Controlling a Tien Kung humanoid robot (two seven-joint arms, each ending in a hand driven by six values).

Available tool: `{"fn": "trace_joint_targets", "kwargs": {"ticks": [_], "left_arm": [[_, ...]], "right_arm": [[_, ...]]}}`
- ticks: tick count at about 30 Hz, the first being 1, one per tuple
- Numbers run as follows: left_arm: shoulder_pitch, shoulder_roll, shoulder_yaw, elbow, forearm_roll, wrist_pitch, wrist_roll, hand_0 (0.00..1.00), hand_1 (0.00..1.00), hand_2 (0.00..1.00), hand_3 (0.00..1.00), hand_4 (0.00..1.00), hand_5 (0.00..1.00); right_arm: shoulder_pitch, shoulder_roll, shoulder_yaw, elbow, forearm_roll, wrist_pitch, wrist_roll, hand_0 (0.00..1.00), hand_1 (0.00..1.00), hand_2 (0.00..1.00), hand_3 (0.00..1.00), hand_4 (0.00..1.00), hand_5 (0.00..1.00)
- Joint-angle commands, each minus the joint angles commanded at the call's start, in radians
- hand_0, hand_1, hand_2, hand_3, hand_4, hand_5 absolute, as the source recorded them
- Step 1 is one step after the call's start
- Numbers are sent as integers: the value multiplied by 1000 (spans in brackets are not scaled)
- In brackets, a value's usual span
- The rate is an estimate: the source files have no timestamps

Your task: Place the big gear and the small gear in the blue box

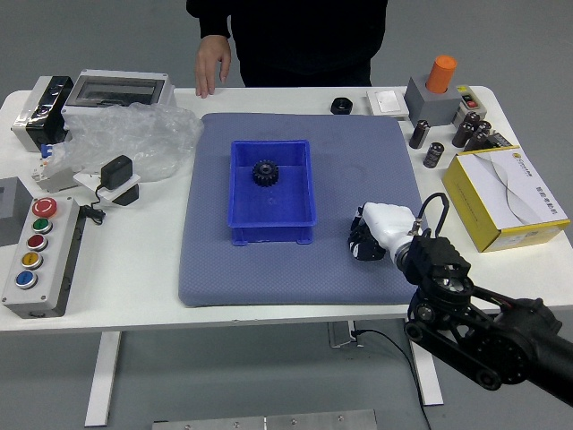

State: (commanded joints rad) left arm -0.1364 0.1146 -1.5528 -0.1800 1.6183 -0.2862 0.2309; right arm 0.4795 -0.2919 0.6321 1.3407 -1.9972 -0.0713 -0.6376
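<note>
Head view: yellow box (467, 210) near the bench (506, 270)'s right edge; palm hidden, I can't tell my robot hand (385, 227)'s grip.

We list the blue box (270, 215) as smooth plastic with a slight gloss, and the toothed gear (265, 173) inside it as dark and dull (metal or plastic, we cannot tell). Mat (349, 161): matt, finely textured. Table (148, 260): smooth, pale top. Far left, we enter a clear plastic bag (134, 139), crinkled and shiny. Right, a carton (466, 197) of smooth card. Near right, we record the robot's right arm (488, 336) as glossy black. Far side, a person's sleeve (208, 18): matt dark cloth.
</note>
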Motion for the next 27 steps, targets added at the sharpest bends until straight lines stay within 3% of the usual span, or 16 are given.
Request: {"fn": "trace_joint_targets", "kwargs": {"ticks": [1,15,27], "left_arm": [[0,0,0,0,0,0,0,815,797,808,837,630,280],[0,2,-2,0,1,0,1,815,797,808,838,629,279],[1,4,-5,0,4,-1,1,815,796,808,837,628,280]], "right_arm": [[0,0,2,1,-4,-3,-1,590,418,428,493,654,48],[14,1,38,14,-27,-13,-8,547,396,410,476,636,16],[89,0,96,72,-72,31,-8,537,399,406,478,611,2]]}}
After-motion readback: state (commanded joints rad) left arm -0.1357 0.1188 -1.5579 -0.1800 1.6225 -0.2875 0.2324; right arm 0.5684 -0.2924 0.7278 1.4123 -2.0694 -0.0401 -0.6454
